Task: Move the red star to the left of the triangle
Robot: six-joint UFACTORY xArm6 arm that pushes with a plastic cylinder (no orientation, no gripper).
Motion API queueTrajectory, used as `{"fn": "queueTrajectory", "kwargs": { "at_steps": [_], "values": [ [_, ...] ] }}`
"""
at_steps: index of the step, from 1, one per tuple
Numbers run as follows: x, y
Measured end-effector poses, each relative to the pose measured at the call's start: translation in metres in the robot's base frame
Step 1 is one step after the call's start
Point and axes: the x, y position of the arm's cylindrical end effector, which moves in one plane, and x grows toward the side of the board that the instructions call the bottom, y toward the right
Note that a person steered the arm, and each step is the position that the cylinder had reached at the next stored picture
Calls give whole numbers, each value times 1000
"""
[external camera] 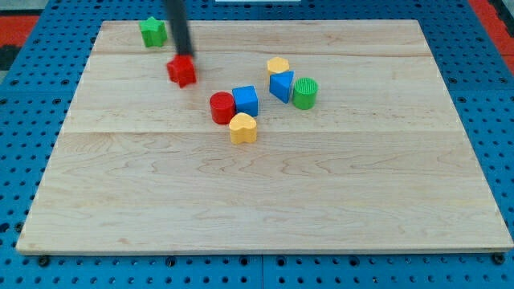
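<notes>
The red star [182,71] lies on the wooden board [265,185] at the upper left. My tip [186,56] is at the star's top edge, touching or almost touching it. The blue triangle [281,85] lies to the star's right, near the board's upper middle, between a yellow block [278,66] above it and a green cylinder [305,93] on its right.
A green star [152,31] sits near the board's top left corner. A red cylinder [222,107], a blue cube [245,100] and a yellow heart [242,128] cluster between the red star and the triangle. Blue pegboard surrounds the board.
</notes>
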Motion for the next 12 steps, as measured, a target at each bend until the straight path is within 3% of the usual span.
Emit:
{"fn": "queueTrajectory", "kwargs": {
  "at_steps": [1, 2, 3, 4, 5, 6, 7, 8, 9, 10, 11, 12],
  "values": [
    [21, -29],
    [18, -97],
    [-16, -113],
    [-3, -166],
    [47, -62],
    [45, -85],
    [83, -130],
    [115, -61],
    [79, -39],
    [74, 18],
    [71, 23],
    [87, -19]
  ]
}}
